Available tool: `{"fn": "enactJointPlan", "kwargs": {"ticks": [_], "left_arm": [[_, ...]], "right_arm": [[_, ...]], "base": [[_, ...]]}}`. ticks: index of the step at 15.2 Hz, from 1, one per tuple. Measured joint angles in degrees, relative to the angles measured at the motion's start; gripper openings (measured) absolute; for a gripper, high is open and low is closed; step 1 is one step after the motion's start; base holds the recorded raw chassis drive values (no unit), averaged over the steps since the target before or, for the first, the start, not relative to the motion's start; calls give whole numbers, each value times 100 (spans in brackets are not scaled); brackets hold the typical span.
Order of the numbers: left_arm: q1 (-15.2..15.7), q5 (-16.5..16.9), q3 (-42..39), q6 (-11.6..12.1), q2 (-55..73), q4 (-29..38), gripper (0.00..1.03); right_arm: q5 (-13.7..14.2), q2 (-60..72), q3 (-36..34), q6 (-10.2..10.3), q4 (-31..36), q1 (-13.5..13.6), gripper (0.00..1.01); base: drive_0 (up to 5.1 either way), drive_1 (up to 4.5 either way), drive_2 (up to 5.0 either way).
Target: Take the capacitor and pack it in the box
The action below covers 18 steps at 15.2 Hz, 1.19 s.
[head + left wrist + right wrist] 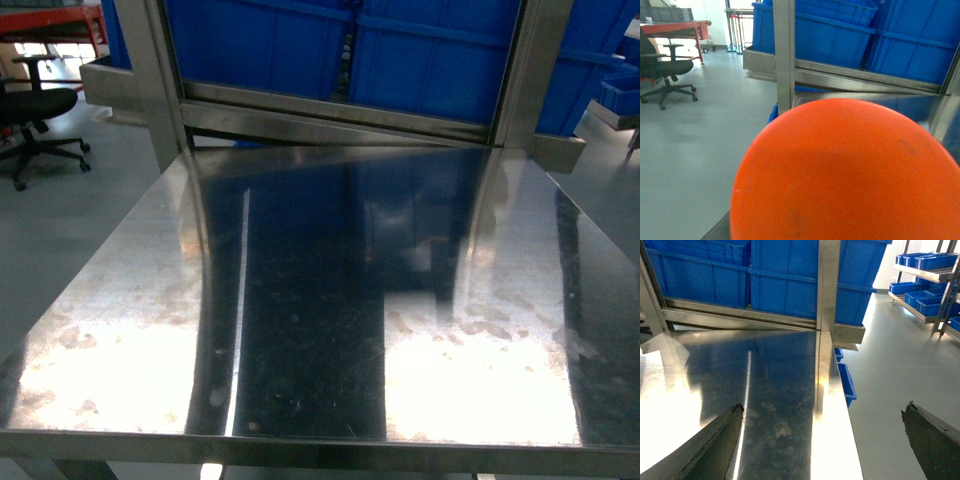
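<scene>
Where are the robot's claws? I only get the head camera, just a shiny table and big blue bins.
Observer: The right claw shows in the right wrist view, its dark fingers spread wide, straddling the table's right edge.
Operator: And the left one?
Observer: The left claw isn't visible; a big orange round thing fills most of the left wrist view.
Operator: Any box or capacitor?
Observer: The orange thing is most likely the capacitor, and the right wrist view shows small blue bins off to the right.
</scene>
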Motion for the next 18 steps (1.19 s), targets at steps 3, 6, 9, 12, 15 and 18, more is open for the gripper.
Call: {"fn": "enactJointPlan", "kwargs": {"ticks": [3,6,9,12,15,18], "left_arm": [[0,-2,0,0,0,-4,44],[0,-2,0,2,0,-9,44],[0,2,0,4,0,-13,44],[0,0,0,4,0,-17,44],[0,-2,0,2,0,-15,44],[0,-4,0,2,0,-17,44]], "right_arm": [[-2,0,0,0,-7,0,98],[-2,0,0,-2,-11,0,98],[0,0,0,2,-17,0,98],[2,0,0,2,-20,0,98],[2,0,0,-2,-13,0,98],[-4,0,0,-4,-17,0,98]], "base": [[0,0,0],[0,0,0],[0,0,0],[0,0,0],[0,0,0],[0,0,0]]}}
